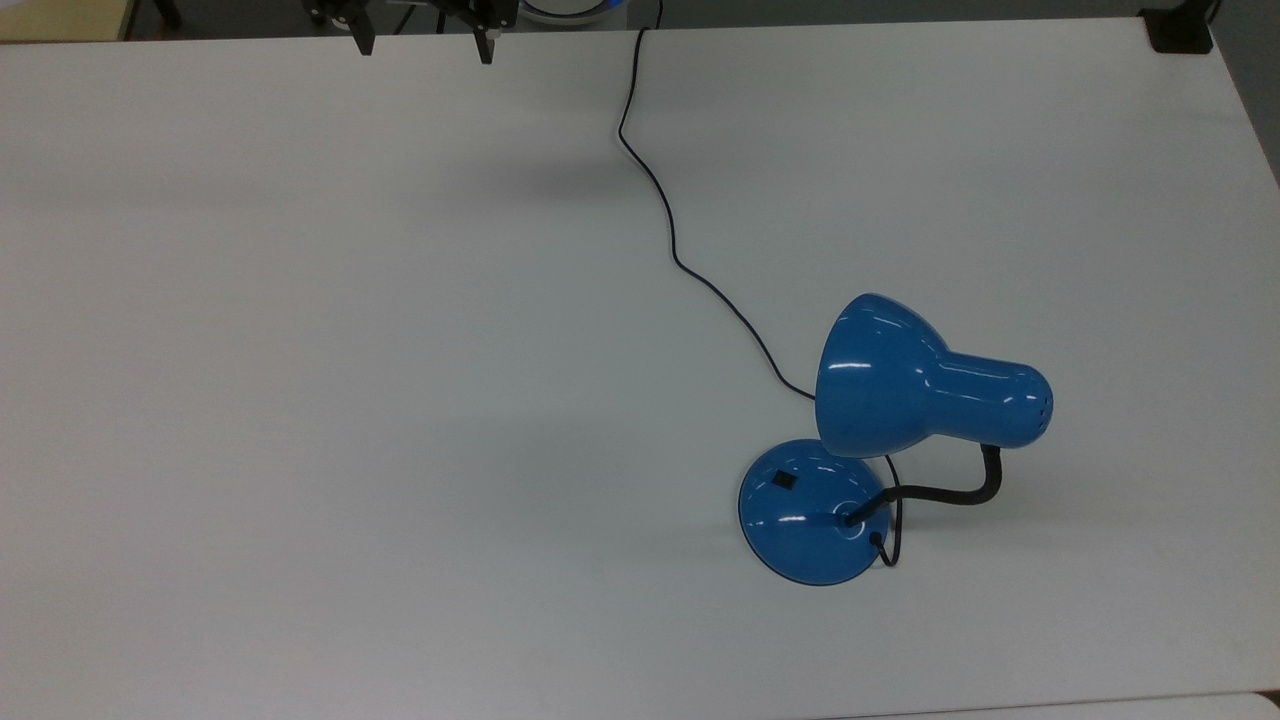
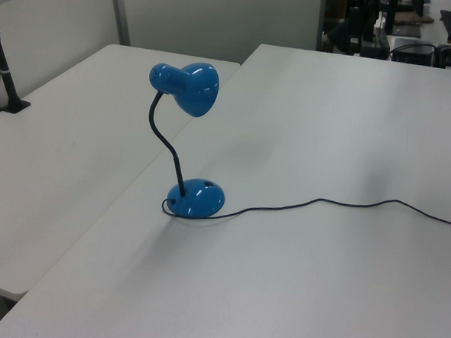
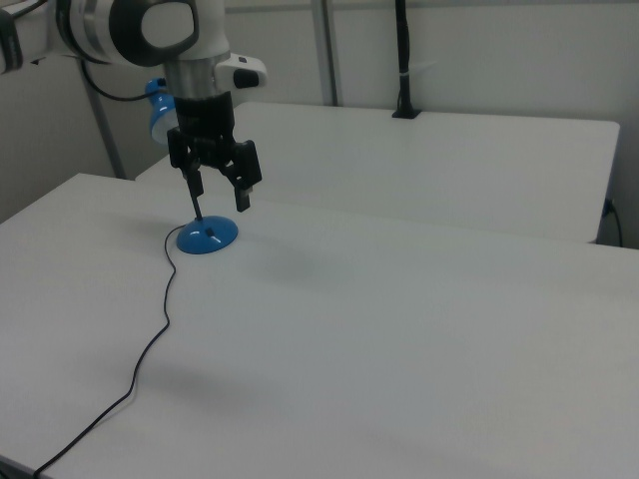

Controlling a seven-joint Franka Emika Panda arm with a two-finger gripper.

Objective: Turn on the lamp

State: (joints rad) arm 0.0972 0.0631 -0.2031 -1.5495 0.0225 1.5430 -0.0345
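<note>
The lamp (image 1: 880, 440) stands in the lower right of the top view, its domed blue base (image 1: 812, 512) flat on the white tabletop (image 1: 350, 350) and its bell-shaped shade (image 1: 885, 375) hanging partly over the upper right of that base on the bent gooseneck (image 1: 950, 490). The small black switch (image 1: 784, 480) sits on the upper left slope of the base, just clear of the shade's rim. The gripper (image 1: 425, 40) is at the upper edge of the top view, left of centre, well apart from the lamp, with its two fingers spread wide and nothing between them; in the right view it hangs above the tabletop in the upper left of the frame (image 3: 220, 190). The step in hand looks like the approach, so the task is barely begun. To do it well, I would judge that the gripper should travel toward the base from the top view's left, where neither shade nor gooseneck blocks the way, and keep clear of the cord (image 1: 665, 215) that trails from the top edge down to the lamp. A single fingertip pressed straight down on the switch should serve better than a flat push, since a sideways shove might slide the light base across the smooth tabletop.
</note>
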